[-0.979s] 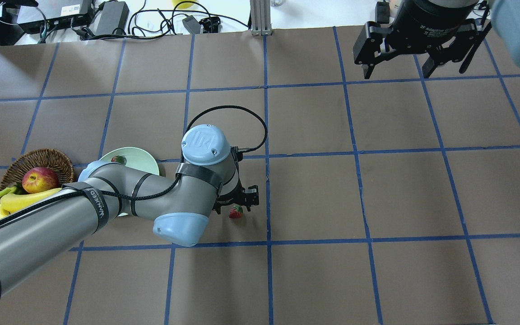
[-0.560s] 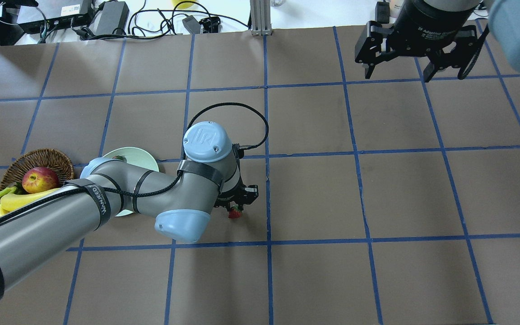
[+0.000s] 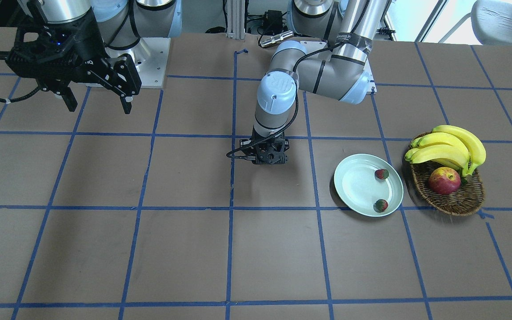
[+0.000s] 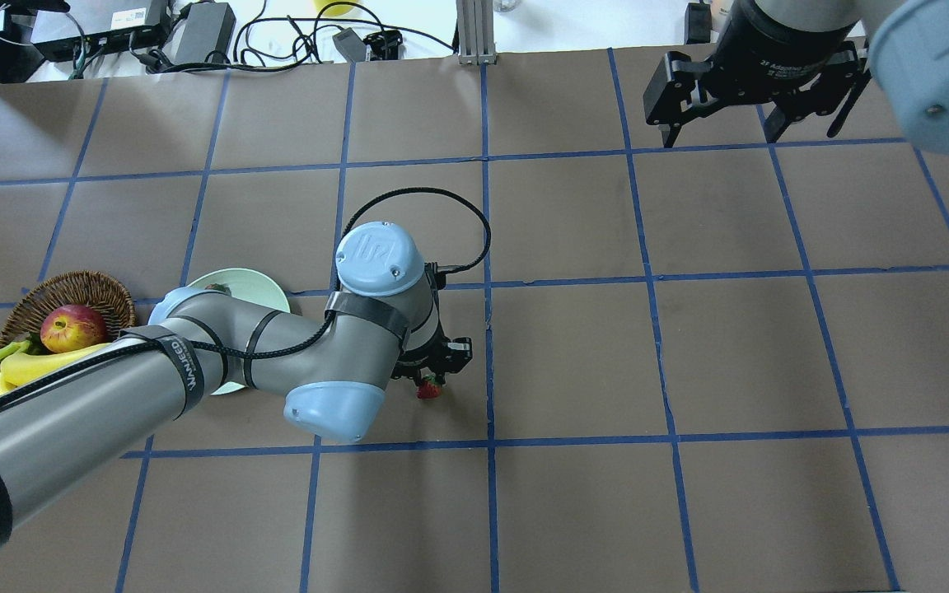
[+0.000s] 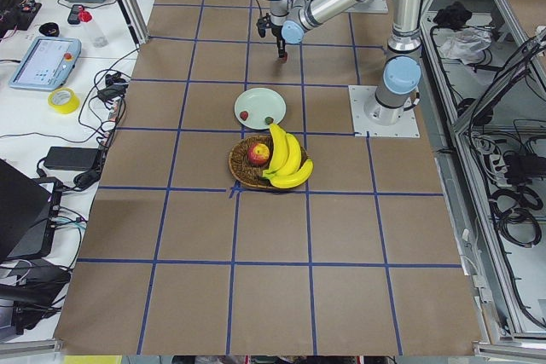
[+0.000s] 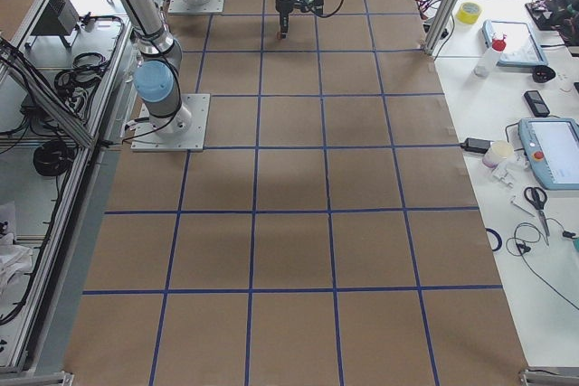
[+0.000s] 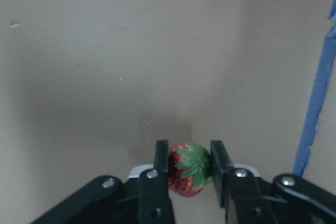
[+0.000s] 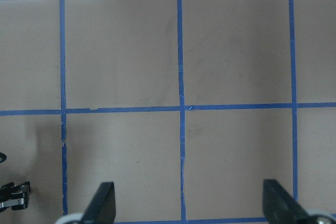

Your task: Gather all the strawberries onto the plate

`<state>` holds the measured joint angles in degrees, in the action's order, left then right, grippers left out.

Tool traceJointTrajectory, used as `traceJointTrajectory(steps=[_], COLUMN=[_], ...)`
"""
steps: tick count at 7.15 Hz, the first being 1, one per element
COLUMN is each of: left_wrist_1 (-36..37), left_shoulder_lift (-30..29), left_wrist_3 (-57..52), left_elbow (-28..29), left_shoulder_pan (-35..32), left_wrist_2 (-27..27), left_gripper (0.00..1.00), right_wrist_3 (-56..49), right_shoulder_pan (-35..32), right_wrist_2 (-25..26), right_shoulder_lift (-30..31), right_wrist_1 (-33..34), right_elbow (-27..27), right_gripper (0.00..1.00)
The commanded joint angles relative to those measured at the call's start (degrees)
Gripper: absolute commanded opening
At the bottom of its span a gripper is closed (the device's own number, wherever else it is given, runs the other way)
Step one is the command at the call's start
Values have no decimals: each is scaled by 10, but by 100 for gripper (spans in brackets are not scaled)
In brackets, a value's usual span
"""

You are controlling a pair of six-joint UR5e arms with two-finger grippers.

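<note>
My left gripper (image 7: 189,150) pinching small red strawberry with green leafy cap (image 7: 185,179), near brown table (image 3: 105,249) middle. Two more berries (image 3: 382,174) inside round pale mint plate (image 3: 354,186) toward left end. Right gripper (image 3: 99,107) spread, empty. Risk: thin pinch, rounded berry could squirt out on lift.

Table (image 3: 185,249): flat top under brown paper, marked into squares by blue tape (image 3: 105,207). Toward the robot's left end, a pale green plate (image 3: 356,186) and a wicker basket (image 3: 458,203) sit side by side, just apart, basket nearer the end. White mounting plates (image 3: 151,55) lie along the robot's edge.
</note>
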<state>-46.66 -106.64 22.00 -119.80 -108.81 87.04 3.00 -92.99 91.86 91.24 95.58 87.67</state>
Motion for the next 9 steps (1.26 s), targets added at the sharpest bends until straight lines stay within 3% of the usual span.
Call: traceJointTrajectory(steps=[1,9], left_wrist_1=[1,-8], left_shoulder_lift=[2,27], left_wrist_3=[-3,-61], left_elbow=[0,5], left_shoulder_pan=[0,11], left_wrist_2=[-2,11], left_gripper=[0,0], right_wrist_3=[0,5], right_shoulder_pan=[0,-1], right_wrist_2=[-1,-1], right_shoulder_lift=[0,1], right_wrist_1=[1,1], right_elbow=[0,0], right_gripper=[100,100])
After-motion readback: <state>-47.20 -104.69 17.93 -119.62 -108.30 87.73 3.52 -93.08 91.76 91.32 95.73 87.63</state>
